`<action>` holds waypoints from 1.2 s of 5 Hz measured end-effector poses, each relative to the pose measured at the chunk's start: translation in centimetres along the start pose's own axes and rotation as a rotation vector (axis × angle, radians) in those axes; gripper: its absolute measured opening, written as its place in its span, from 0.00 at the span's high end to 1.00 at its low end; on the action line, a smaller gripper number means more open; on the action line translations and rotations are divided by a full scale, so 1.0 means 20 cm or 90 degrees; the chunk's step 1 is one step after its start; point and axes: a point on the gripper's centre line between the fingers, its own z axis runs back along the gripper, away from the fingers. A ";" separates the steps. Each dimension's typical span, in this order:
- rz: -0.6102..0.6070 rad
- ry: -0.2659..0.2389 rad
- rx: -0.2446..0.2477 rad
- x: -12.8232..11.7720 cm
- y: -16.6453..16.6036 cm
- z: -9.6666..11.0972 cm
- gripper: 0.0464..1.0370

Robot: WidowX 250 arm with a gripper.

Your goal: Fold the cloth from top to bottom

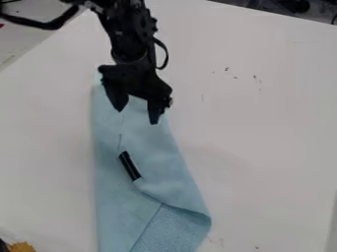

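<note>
Far left: 1 small red item (pixel 2 25) lies at the view's edge, near a black cable (pixel 39 22) that curves to the arm (pixel 125 32). At the lower left corner, 1 orange-brown item (pixel 22 247) adjoins 1 dark item (pixel 3 246).

Left of center: 1 light blue cloth (pixel 118 197) lies on the white table (pixel 263 123), lengthwise from beneath the gripper (pixel 137 115) to the bottom edge of the view. Its left edge is nearly straight; its right edge slants outward toward the lower end. At the lower right, a section is turned over along a rounded fold, beside a coarser-textured area.

The arm enters at the top edge. End effector state: 2 fingers spread well apart, pointing down over the cloth's upper end, no object gripped. Contact between fingertips and cloth cannot be determined.

Between the fingers and the fold, 1 short black strip (pixel 129 166) lies at a slant on the cloth.

Right: several small dark marks (pixel 255 77) are on the table. Upper right: dark equipment (pixel 293 6) stands beyond the table edge.
</note>
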 end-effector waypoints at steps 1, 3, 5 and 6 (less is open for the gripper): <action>-0.034 -0.007 0.004 0.12 0.11 -0.05 0.04; -0.069 -0.017 0.034 0.30 0.33 -0.13 0.04; -0.102 0.011 0.032 0.39 0.41 -0.23 0.04; -0.104 0.040 0.007 0.38 0.40 -0.33 0.04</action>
